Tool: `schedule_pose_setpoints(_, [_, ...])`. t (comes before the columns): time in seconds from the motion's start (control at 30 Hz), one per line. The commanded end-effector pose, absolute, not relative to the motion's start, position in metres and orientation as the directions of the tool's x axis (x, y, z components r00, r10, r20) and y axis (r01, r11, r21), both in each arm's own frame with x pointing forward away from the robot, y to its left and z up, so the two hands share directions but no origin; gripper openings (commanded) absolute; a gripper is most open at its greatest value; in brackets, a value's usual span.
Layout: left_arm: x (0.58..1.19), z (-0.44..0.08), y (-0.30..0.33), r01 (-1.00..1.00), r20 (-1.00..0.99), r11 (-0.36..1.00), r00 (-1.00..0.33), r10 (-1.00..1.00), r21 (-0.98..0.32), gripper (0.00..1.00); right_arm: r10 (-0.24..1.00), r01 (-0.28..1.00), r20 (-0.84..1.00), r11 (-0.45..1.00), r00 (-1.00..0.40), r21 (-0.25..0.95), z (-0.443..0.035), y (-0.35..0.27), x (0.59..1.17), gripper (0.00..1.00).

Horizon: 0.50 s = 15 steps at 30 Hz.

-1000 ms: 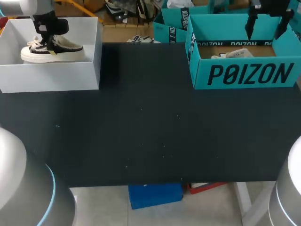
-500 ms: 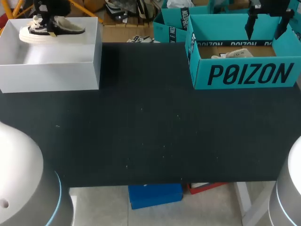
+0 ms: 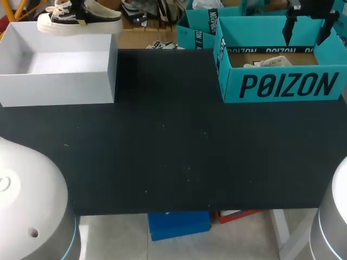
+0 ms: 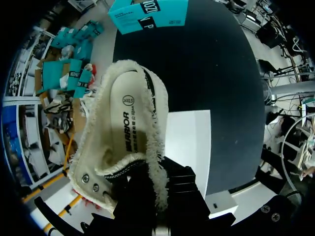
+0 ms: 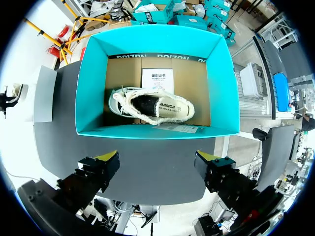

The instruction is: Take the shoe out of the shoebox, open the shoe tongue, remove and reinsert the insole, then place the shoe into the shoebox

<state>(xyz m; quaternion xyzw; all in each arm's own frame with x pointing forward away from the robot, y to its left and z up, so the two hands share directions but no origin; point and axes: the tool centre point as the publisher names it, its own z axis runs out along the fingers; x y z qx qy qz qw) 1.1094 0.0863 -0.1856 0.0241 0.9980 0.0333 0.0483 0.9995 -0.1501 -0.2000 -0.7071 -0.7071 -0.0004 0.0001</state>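
Above the white shoebox (image 3: pixel 59 86), left jaws grasp the shoe (image 3: pixel 81 20) (right jaws released).

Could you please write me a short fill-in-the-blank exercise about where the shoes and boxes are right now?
The cream-and-black canvas sneaker is held above the ___ plain cardboard shoebox.
A second cream sneaker lies inside the ___ lettered cardboard shoebox.
The right gripper, hovering over that box, is ___.
Missing words: white; teal; open.
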Motion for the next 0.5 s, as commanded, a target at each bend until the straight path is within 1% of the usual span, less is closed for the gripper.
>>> schedule_pose_setpoints(0.03, [1.052, -0.14, 0.049, 0.026, -0.271, 0.989, -0.96, 0.065, 0.146, 0.0, 1.0, 1.0, 0.0, 0.0, 0.0, 0.0, -0.2, -0.15, 1.0, 1.0])
schedule_pose_setpoints(0.27, [0.997, -0.134, -0.012, -0.004, -0.316, 0.99, -0.948, 0.042, 0.141, 0.0, 1.0, 1.0, 0.0, 0.0, 0.0, 0.0, -0.2, -0.15, 1.0, 1.0])
schedule_pose_setpoints(0.5, [0.955, -0.15, -0.044, -0.04, -0.324, 0.988, -0.946, 0.01, 0.146, 0.0, 1.0, 1.0, 0.0, 0.0, 0.0, 0.0, -0.2, -0.15, 1.0, 1.0])
